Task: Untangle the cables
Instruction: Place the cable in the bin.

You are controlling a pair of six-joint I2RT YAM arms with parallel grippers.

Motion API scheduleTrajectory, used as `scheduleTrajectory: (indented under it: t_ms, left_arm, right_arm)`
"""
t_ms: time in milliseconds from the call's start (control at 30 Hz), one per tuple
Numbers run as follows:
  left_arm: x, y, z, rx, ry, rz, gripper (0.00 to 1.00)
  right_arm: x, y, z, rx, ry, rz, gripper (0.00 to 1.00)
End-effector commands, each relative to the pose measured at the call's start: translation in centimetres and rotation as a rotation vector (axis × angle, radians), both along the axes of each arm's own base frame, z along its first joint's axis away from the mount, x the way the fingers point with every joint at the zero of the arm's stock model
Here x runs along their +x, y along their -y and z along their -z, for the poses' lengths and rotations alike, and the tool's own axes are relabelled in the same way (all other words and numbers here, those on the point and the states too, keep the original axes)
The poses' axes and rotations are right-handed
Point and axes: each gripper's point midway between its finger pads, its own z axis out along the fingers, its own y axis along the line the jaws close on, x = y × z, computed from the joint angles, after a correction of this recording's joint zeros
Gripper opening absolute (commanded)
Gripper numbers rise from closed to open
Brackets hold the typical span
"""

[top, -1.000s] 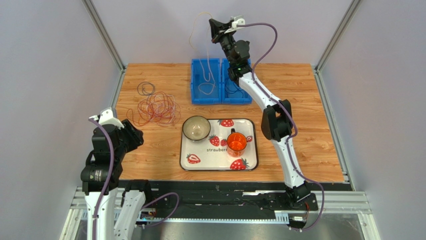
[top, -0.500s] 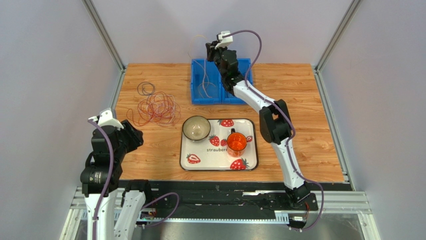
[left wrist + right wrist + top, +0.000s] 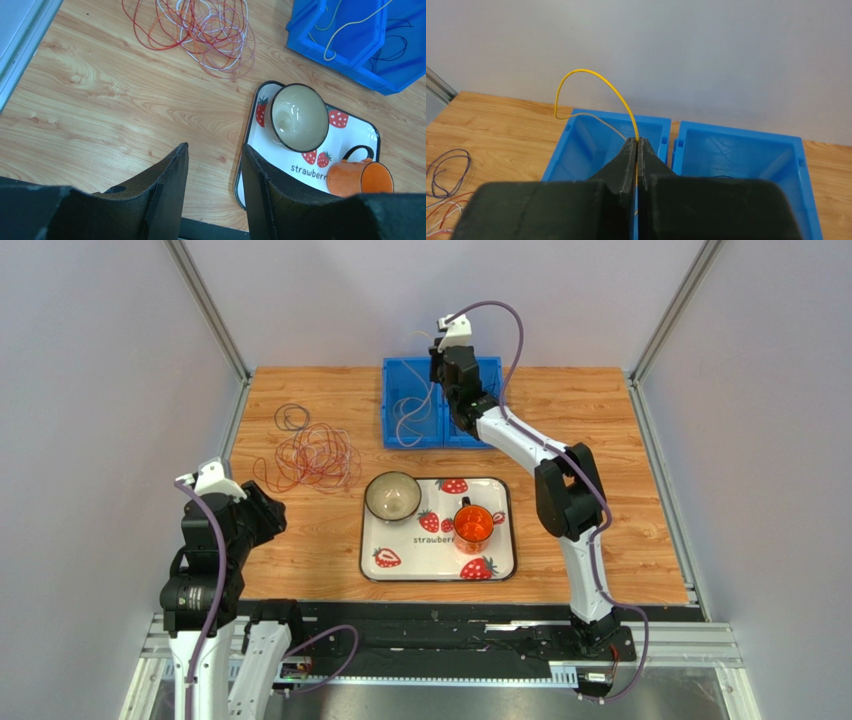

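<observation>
Right tool (image 3: 636,142) clenched on the yellow cable (image 3: 591,75), left tool (image 3: 214,146) slack and empty; if let go here, that springy loop could flop outside the blue bin (image 3: 576,141) beneath

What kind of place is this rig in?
Probably a lab test cell: robot arms at a wooden table, plain grey walls with metal frame posts, and staged props, blue bins and a strawberry tray.
</observation>
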Motion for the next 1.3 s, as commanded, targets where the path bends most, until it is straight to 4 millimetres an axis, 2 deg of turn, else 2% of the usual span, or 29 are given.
scheduleTrajectory:
  t_ms: [0,33,67,100,233,267,333,367,400,433,467,500,567,600,633,667,733,867,933,1033,1100,1167,1267]
  left_arm:
    - [0.0,0.0,-0.4,-0.007,0.026,-0.001,0.52]
    - [0.0,0.0,-0.4,-0.007,0.026,-0.001,0.52]
    - [0.0,0.0,-0.3,-0.007,0.026,-0.001,0.52]
    - [0.0,0.0,-0.4,-0.007,0.029,-0.001,0.52]
    - [0.0,0.1,-0.5,-0.007,0.032,0.001,0.52]
    - [0.0,0.1,-0.5,-0.007,0.033,0.001,0.52]
    - [0.0,0.1,-0.5,-0.007,0.035,0.002,0.52]
    - [0.0,0.1,-0.5,-0.007,0.035,0.001,0.52]
    - [0.0,0.1,-0.5,-0.007,0.035,0.001,0.52]
    - [0.0,0.1,-0.5,-0.007,0.035,0.001,0.52]
    - [0.0,0.1,-0.5,-0.007,0.035,0.001,0.52]
    - [-0.1,0.1,-0.6,-0.007,0.038,0.001,0.52]
    - [-0.1,0.0,-0.6,-0.006,0.039,-0.001,0.52]
    - [-0.1,0.0,-0.6,-0.006,0.036,-0.001,0.52]
    - [-0.1,0.0,-0.6,-0.007,0.036,-0.003,0.52]
    - [-0.1,0.0,-0.6,-0.007,0.039,-0.003,0.52]
    - [-0.1,0.0,-0.6,-0.008,0.036,-0.004,0.52]
    - [0.0,0.0,-0.5,-0.007,0.030,-0.004,0.52]
    - [0.0,0.0,-0.4,-0.007,0.026,-0.004,0.52]
    - [0.1,0.0,-0.3,-0.007,0.023,-0.004,0.52]
    - [0.2,-0.1,-0.3,-0.006,0.021,-0.007,0.52]
    - [0.1,-0.1,-0.3,-0.006,0.021,-0.009,0.52]
    - [0.1,-0.1,-0.2,-0.007,0.015,-0.008,0.52]
  right_arm:
    - [-2.0,0.7,-0.7,-0.036,-0.093,0.026,0.00]
    - [-2.3,1.0,0.2,-0.053,-0.137,0.029,0.00]
    - [-2.5,0.9,0.3,-0.046,-0.145,0.025,0.00]
    - [-3.1,0.9,1.7,-0.060,-0.199,0.020,0.00]
    - [-3.7,-0.2,3.2,-0.055,-0.244,-0.030,0.00]
    - [-3.4,-0.4,3.0,-0.053,-0.238,-0.032,0.00]
    - [-3.1,-1.0,4.0,-0.072,-0.259,-0.035,0.00]
    - [-2.5,-1.1,2.7,-0.061,-0.231,-0.026,0.00]
    - [-2.0,-0.9,2.4,-0.068,-0.218,-0.010,0.00]
    - [-1.3,-0.5,3.1,-0.086,-0.216,0.037,0.00]
    - [-0.7,-0.2,2.4,-0.091,-0.199,0.062,0.00]
    - [0.0,0.0,0.4,-0.072,-0.159,0.083,0.00]
    - [1.4,0.9,0.0,-0.101,-0.127,0.151,0.00]
    - [2.0,1.1,-2.7,-0.082,-0.068,0.171,0.00]
    - [2.4,1.7,-3.3,-0.093,-0.047,0.210,0.00]
    - [3.2,1.9,-2.2,-0.113,-0.046,0.229,0.00]
    - [4.1,3.1,-4.3,-0.127,0.019,0.281,0.00]
    - [5.3,4.7,-4.5,-0.128,0.061,0.331,0.00]
    - [5.4,4.3,-4.7,-0.098,0.075,0.312,0.00]
    - [5.2,2.3,-2.6,-0.104,0.051,0.247,0.00]
    - [4.7,0.5,-0.2,-0.134,0.025,0.216,0.00]
    - [4.2,-0.8,1.2,-0.146,0.008,0.198,0.00]
    - [3.8,-2.0,3.0,-0.135,-0.021,0.177,0.00]
